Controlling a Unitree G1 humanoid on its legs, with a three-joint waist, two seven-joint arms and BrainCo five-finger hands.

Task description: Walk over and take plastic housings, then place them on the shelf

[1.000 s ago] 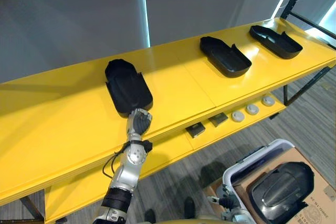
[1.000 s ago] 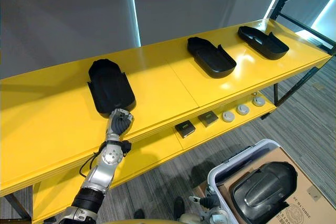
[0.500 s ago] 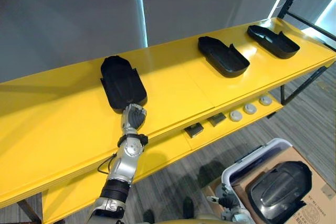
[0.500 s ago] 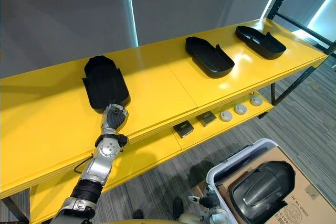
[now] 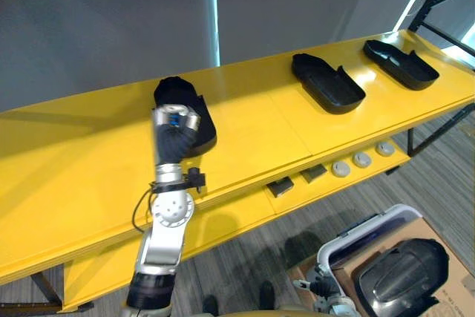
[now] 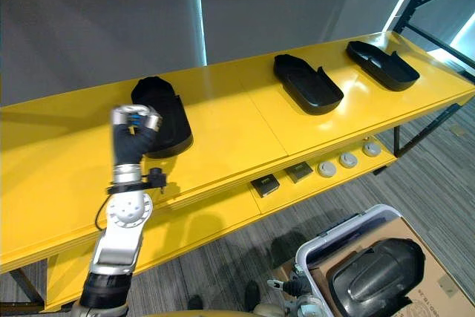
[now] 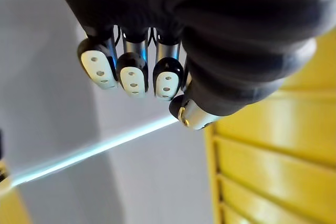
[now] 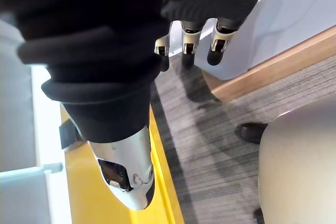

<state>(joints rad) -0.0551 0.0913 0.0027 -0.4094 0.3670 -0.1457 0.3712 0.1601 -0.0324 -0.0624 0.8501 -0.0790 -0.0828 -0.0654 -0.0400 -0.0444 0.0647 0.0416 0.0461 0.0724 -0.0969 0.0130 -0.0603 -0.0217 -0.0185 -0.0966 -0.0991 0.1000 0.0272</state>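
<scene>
Left hand (image 5: pixel 174 130), curled and empty, hides part of the left side of the plastic housing (image 6: pixel 169 113); it lies on the yellow shelf (image 5: pixel 74 161), long axis toward the wall (image 5: pixel 89 20); right hand (image 8: pixel 191 35) hangs relaxed.

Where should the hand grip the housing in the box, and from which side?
Probably its long side edges, from above: the housing lies domed side up in the open box, whose walls block a sideways approach.
</scene>
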